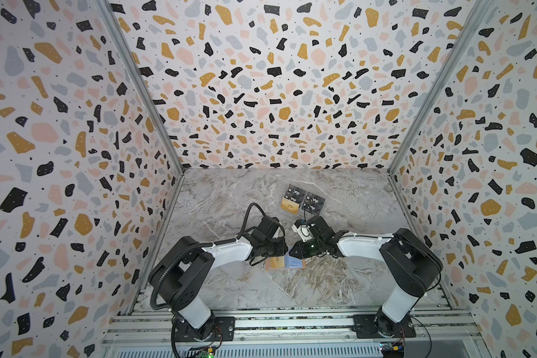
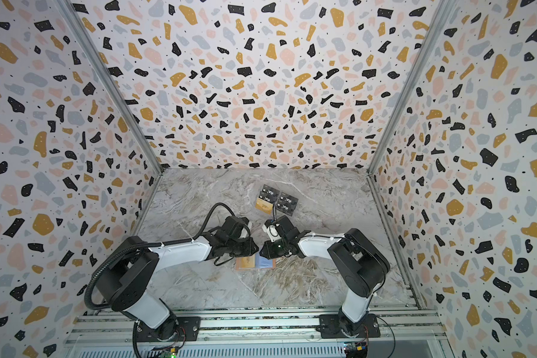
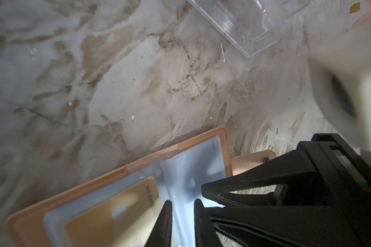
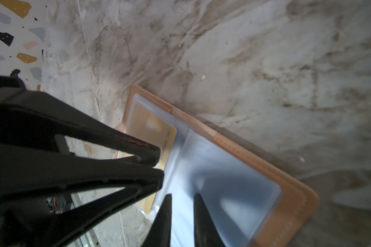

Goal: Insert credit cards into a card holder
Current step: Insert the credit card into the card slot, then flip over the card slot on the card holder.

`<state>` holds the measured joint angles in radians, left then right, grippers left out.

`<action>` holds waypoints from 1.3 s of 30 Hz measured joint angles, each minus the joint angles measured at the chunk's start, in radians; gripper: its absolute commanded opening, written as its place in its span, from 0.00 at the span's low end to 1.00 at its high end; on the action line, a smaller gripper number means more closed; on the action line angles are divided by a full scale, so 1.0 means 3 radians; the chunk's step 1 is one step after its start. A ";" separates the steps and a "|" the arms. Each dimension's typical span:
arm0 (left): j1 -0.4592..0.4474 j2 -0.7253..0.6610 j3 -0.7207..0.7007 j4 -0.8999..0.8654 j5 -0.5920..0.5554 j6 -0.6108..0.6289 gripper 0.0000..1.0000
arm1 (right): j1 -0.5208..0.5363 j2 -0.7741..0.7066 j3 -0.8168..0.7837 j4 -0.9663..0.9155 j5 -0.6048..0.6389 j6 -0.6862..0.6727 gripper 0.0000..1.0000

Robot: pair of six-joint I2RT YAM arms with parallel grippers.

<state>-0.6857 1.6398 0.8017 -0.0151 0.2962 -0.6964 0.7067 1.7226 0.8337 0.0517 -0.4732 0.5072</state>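
The open card holder point(image 4: 298, 196) lies flat on the near counter point(image 1: 230, 279), with a gold credit card point(image 4: 150, 128) in its left sleeve. The left gripper point(image 3: 183, 201) and right gripper point(image 4: 183, 194) crowd over it, jaws nearly together; whether they pinch plastic I cannot tell. They may collide or drag it. Beyond, the black Vip cards point(image 1: 313, 201) invite a wrong pick.

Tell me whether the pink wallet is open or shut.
Open: the wallet lies spread flat on the table, clear sleeves facing up, a gold card showing inside one sleeve.
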 measured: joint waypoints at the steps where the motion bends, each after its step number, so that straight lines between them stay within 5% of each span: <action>1: 0.0000 0.0013 0.0000 0.0010 0.0022 -0.0003 0.22 | 0.0000 0.0000 -0.0009 -0.0008 0.0024 0.0000 0.18; 39: 0.0036 0.0247 -0.0275 0.0863 0.0530 -0.0343 0.30 | -0.0047 -0.0055 -0.0177 0.0092 0.0117 0.0161 0.11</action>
<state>-0.6750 1.7138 0.7193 0.2440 0.4553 -0.7994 0.6926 1.7061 0.7807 0.0792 -0.4381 0.5556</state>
